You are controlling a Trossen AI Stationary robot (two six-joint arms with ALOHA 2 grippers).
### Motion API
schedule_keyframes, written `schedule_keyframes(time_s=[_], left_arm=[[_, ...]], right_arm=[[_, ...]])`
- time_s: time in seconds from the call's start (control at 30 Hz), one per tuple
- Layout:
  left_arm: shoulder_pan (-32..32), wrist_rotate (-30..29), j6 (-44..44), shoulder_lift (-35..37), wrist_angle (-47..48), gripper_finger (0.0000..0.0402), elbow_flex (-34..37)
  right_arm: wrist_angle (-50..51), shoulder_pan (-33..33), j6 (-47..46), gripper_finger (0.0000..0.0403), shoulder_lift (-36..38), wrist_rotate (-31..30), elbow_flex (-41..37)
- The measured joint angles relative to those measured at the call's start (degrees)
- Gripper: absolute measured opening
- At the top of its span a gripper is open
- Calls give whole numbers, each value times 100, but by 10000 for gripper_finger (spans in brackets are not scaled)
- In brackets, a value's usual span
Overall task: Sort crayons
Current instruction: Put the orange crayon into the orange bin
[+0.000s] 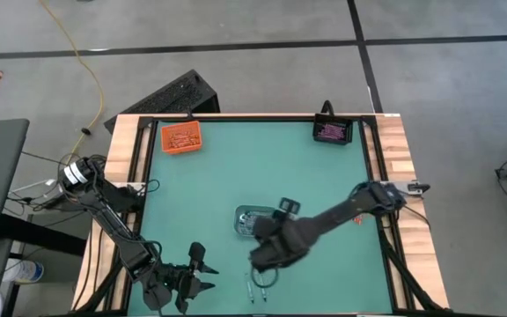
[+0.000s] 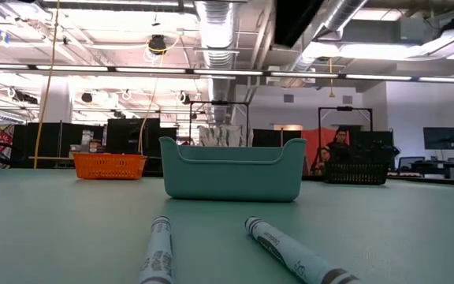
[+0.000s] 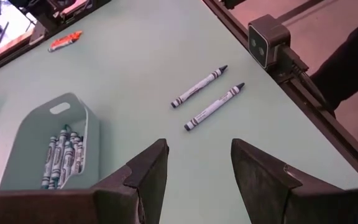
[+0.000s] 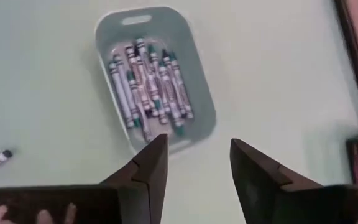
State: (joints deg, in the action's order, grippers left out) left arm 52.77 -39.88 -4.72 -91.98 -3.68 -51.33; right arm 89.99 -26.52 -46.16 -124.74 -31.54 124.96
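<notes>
The grey-green tray sits near the middle of the green counter, toward its front half, and holds a heap of grey-blue crayons lying roughly side by side along its length. The right hand hangs just above and in front of this tray with its two dark fingers spread apart and nothing between them. Two more grey-blue crayons lie loose on the counter in front of the tray, close together and nearly parallel, not touching each other. In the low view they lie nearest the lens with the tray standing behind them. The left hand waits at the front left corner of the counter, well to the left of the tray, fingers apart and empty, pointed toward the loose pair. An orange tray stands in the far left corner, well apart from the grey-green tray, with orange-red crayons inside. A black tray stands in the far right corner, holding purple-pink crayons. Two orange-red crayons lie together near the right edge of the counter, beyond the grey-green tray as seen from the left hand.
</notes>
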Motion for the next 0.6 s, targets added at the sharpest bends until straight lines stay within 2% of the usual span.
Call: schedule_keyframes(time_s=[0.17,0.37,0.6], left_arm=[[-7,-2,58,2,-13,167,-1],[-13,-2,65,2,-31,167,0],[-71,-2,60,2,-79,167,0]], right_arm=[[-19,-523,-996,160,818,-355,-1061],[-168,-1152,-3014,159,1968,-426,-3124],[-1011,-1394,-4981,159,3025,560,-5420]])
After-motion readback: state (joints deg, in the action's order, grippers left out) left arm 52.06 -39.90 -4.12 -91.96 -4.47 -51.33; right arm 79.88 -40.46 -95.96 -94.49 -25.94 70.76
